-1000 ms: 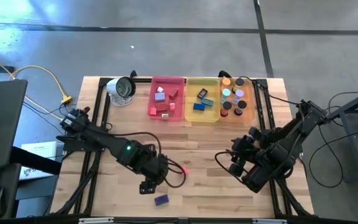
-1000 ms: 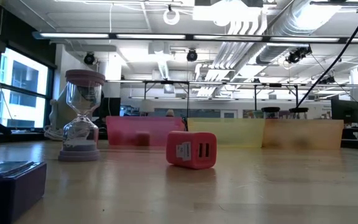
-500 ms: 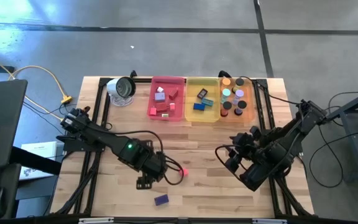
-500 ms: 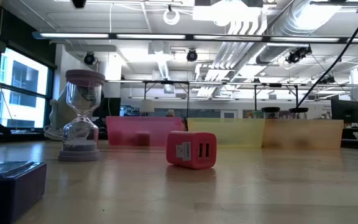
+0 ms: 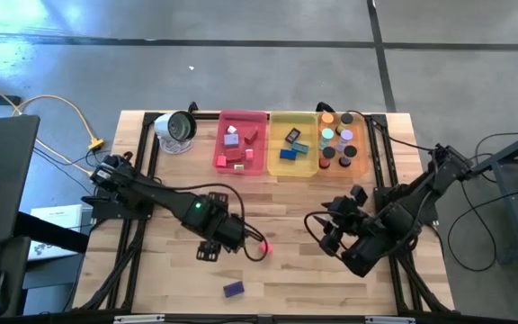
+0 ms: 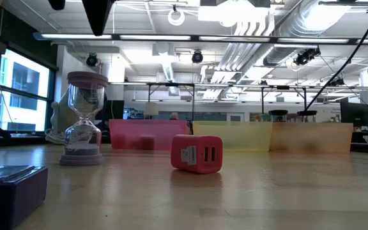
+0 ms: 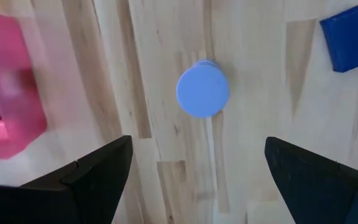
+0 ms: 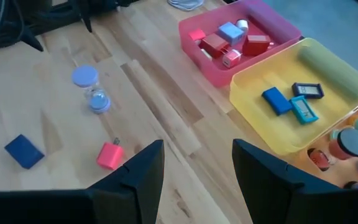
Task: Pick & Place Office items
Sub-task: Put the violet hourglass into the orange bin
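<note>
— Status on the left gripper (image 7: 197, 142)?
— Spread wide, holding nothing, hanging straight above the upright hourglass (image 7: 202, 88) toward the desk's (image 5: 295, 207) front left.
— And the right gripper (image 8: 197, 144)?
— Part open, empty, over the right half of the desk.
— Loose items?
— Red charger cube (image 6: 197, 153) near the hourglass, dark blue block (image 5: 233, 289) by the front edge. The others lie in the pink tray (image 5: 241, 115), yellow tray (image 5: 292, 115) and orange tray (image 5: 364, 144) along the back edge.

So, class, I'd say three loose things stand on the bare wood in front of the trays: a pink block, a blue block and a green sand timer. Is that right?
Not quite: the sand timer is lavender-blue, not green. The right wrist view shows it standing on the wood beside the pink block and the blue block, in front of the trays, so the rest holds.
</note>
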`<state>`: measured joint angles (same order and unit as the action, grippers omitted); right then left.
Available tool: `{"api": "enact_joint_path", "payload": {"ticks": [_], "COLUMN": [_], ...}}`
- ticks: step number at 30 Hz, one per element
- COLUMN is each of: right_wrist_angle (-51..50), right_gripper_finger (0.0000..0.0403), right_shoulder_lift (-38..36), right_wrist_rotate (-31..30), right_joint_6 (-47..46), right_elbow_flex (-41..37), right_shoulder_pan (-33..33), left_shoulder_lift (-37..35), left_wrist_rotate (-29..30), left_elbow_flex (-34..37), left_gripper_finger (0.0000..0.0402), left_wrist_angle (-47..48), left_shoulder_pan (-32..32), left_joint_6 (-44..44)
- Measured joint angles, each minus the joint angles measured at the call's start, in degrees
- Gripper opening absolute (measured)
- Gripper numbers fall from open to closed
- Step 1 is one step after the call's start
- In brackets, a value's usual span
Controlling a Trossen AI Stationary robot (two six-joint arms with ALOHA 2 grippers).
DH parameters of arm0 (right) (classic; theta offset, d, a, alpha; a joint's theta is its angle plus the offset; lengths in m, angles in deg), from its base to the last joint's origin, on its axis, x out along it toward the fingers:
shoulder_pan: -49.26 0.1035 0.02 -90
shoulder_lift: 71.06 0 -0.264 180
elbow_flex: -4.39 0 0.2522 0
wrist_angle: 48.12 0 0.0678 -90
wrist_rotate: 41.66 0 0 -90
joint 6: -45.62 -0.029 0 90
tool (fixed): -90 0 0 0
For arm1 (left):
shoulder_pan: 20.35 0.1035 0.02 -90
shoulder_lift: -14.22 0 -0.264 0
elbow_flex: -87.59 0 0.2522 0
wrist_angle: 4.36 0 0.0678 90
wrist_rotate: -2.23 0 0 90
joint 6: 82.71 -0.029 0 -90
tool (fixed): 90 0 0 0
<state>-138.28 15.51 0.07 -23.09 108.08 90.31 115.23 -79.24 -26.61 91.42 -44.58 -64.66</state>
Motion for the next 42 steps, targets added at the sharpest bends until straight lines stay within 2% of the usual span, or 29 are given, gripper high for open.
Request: {"api": "enact_joint_path", "payload": {"ticks": [13, 21, 36, 39, 42], "right_wrist_angle": [0.81, 0.97, 1.05, 1.05, 1.05], "right_gripper_finger": [0.0178, 0.0178, 0.0178, 0.0178, 0.0178], "right_shoulder_lift": [0.00, 0.02, 0.02, 0.02, 0.02], "right_wrist_rotate": [0.40, 0.44, 0.65, 0.65, 0.66], "right_joint_6": [6.02, 6.62, 6.14, 6.12, 5.99], "right_elbow_flex": [0.00, 0.00, 0.00, 0.00, 0.00], "right_shoulder_pan": [-1.42, -1.44, -1.46, -1.46, -1.46], "left_shoulder_lift": [0.00, 0.00, 0.00, 0.00, 0.00], "left_wrist_rotate": [-2.25, -2.78, -2.79, -3.91, -4.19], "left_elbow_flex": [5.49, 9.65, 19.34, 21.49, 23.06], "left_gripper_finger": [0.0357, 0.0357, 0.0357, 0.0350, 0.0326], "left_wrist_angle": [-6.42, -10.79, -25.35, -28.50, -31.20], "left_shoulder_pan": [1.60, 2.01, 2.41, 2.82, 3.13], "left_joint_6": [-3.57, -4.41, -7.35, -7.81, -7.76]}}
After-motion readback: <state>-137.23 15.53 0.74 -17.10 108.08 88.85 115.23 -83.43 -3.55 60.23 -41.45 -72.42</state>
